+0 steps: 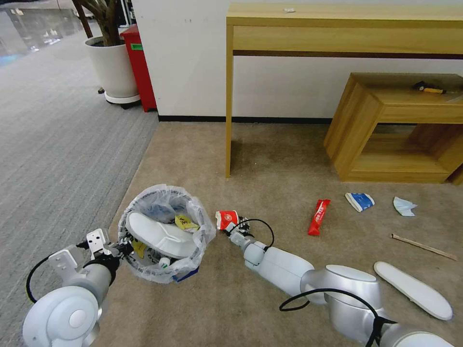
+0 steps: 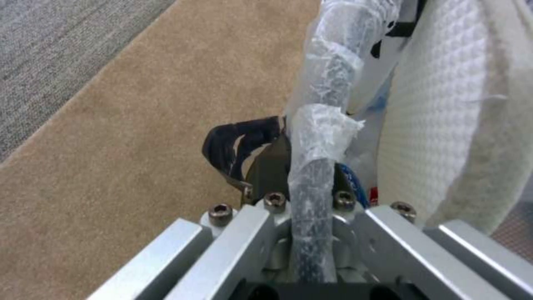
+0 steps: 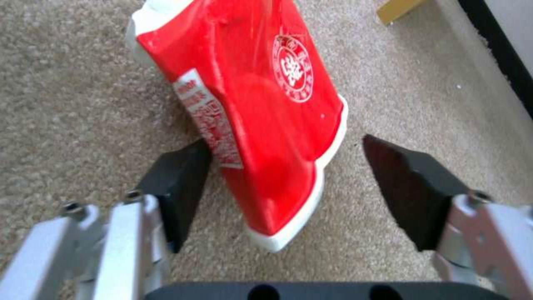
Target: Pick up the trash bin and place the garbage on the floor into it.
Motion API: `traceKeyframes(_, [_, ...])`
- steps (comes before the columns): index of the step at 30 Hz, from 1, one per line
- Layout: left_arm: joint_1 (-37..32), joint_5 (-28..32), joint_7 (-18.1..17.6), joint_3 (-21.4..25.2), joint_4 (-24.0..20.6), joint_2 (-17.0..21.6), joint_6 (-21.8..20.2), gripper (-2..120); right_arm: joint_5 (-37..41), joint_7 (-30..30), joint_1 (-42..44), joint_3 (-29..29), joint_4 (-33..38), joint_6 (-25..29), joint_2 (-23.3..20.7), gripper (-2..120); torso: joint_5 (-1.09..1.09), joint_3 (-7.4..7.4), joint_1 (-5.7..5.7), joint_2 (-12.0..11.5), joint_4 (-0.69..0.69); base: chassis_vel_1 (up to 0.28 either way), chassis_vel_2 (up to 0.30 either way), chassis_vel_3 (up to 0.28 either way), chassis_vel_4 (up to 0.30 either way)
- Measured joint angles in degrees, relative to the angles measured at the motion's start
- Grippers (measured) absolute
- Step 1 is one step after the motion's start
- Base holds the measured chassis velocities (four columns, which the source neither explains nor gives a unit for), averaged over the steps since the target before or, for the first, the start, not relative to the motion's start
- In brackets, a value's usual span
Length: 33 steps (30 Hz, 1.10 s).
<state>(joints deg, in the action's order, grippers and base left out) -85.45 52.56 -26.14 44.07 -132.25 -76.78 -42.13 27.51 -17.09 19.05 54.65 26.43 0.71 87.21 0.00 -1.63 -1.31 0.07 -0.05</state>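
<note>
The trash bin [image 1: 155, 273], black with a clear bag liner, is tilted over the beige floor [image 1: 270, 164]. It holds a white slipper [image 1: 161, 236] and small litter. My left gripper [image 1: 123, 248] is shut on its bagged rim [image 2: 311, 179], beside the slipper [image 2: 444, 116]. My right gripper [image 1: 232, 227] hangs low over the carpet and is open, its fingers [image 3: 178, 187] astride a crushed red paper cup [image 3: 261, 108] [image 1: 226, 218]. More garbage lies to the right: a long red wrapper [image 1: 319, 217], a blue-white packet [image 1: 360, 201], a pale blue mask [image 1: 404, 206], a wooden stick [image 1: 423, 246] and a second slipper [image 1: 412, 289].
A tall wooden desk [image 1: 337, 29] and a low wooden shelf [image 1: 386, 111] stand against the white wall ahead. At the far left are a white plant pot [image 1: 113, 70] and a red box [image 1: 140, 67], with grey ribbed carpet [image 1: 58, 144] alongside.
</note>
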Motion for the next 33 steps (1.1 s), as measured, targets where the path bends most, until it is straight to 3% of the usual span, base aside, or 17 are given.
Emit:
traceKeyframes(1, [0.0,0.0,0.0,0.0,0.0,0.0,0.0,0,0.0,0.0,0.0,0.0,0.0,0.0,0.0,67,0.0,0.0,0.0,0.0,0.0,0.0,0.0,0.0,0.0])
traceKeyframes(5, [-0.11,-0.16,0.23,-0.05,-0.24,-0.17,0.0,0,-0.26,0.26,0.46,-0.8,-0.05,0.35,-0.29,47,0.0,0.0,0.0,0.0,0.0,0.0,0.0,0.0,0.0])
traceKeyframes(18, [0.35,-1.22,0.74,-0.56,1.04,-0.66,0.0,0,-1.29,1.33,1.24,-2.5,-0.43,1.43,-1.33,16,0.01,0.0,0.0,0.0,0.0,0.0,0.0,0.0,0.0])
traceKeyframes(20, [0.61,-1.42,0.76,-0.73,1.77,-0.69,0.02,0,-1.31,1.5,1.25,-2.94,-0.06,1.71,-1.78,4,0.01,0.0,0.0,0.0,0.0,0.0,0.0,0.0,0.0])
traceKeyframes(25, [1.08,-1.72,0.77,-0.85,3.27,-0.68,0.06,0,-0.69,1.67,1.17,-3.45,2.12,3.19,-3.51,0,0.01,0.0,0.0,0.0,0.0,0.0,0.0,0.0,0.0])
traceKeyframes(33, [2.43,-2.29,0.77,-1.56,6.51,-0.87,0.07,0,1.76,4.22,-0.2,-3.99,10.27,9.98,-8.98,0,0.01,0.0,0.0,0.0,0.0,0.0,0.0,0.0,0.0])
